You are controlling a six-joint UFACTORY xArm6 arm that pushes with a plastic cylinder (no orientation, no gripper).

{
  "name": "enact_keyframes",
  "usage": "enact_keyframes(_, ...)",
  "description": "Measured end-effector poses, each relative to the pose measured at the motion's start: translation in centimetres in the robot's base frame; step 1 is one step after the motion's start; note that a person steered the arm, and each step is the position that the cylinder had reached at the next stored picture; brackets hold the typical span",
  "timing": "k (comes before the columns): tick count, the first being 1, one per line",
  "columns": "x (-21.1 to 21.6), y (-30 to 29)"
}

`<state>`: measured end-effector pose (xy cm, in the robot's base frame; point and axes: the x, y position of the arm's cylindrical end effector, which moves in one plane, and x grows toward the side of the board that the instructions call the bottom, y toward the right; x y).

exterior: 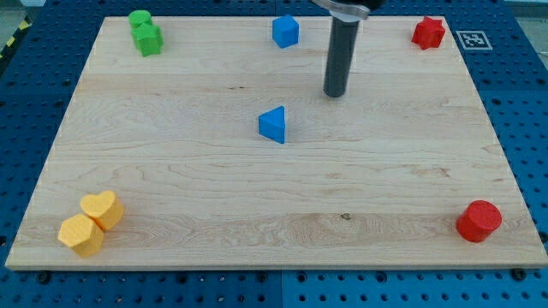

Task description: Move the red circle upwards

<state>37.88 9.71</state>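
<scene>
Right now my tip rests on the wooden board in its upper middle, a little toward the view's right, touching no block; being a bare rod, it has nothing to open or close and grips nothing. Nearest to it are the blue triangle, below and to the view's left, and the blue cube near the top edge. Further out, a red star sits in the top right corner, two green blocks touch each other in the top left corner, and a yellow heart and a yellow hexagon-like block press together in the bottom left corner. The red circle stands in the bottom right corner, well apart from my tip and close to the bottom edge. I judge the approach step is in hand: nothing has been pushed yet. Next, my tip would need to travel down and right, get between the circle and the bottom edge where room is scant, then push straight toward the top edge
</scene>
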Motion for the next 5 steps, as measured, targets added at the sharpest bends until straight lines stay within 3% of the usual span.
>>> enact_keyframes(2,4.4,4.0)
enact_keyframes(5,15.7,3.3)
